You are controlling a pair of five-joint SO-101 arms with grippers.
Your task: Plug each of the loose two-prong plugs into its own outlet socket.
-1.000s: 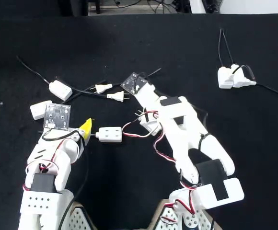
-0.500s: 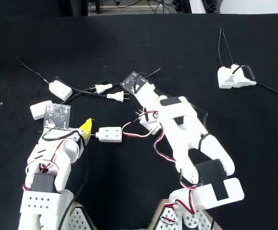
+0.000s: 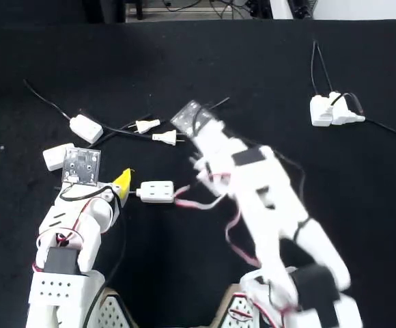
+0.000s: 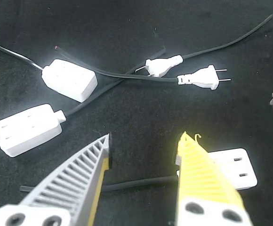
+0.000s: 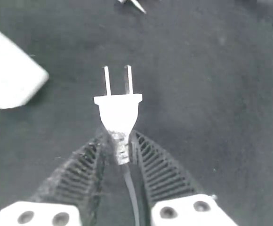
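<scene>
Over the table (image 4: 103, 23), the right gripper (image 5: 119, 141) pinches a white two-prong plug (image 5: 118, 110) with its fingers; the left gripper (image 4: 143, 141) has fingers spread.

Plastic and metal on matt black cloth
I see a smooth white plastic plug (image 5: 117, 110) with bare metal prongs (image 5: 107, 81); the desk (image 3: 252, 61) looks matt, cloth-like.
</scene>
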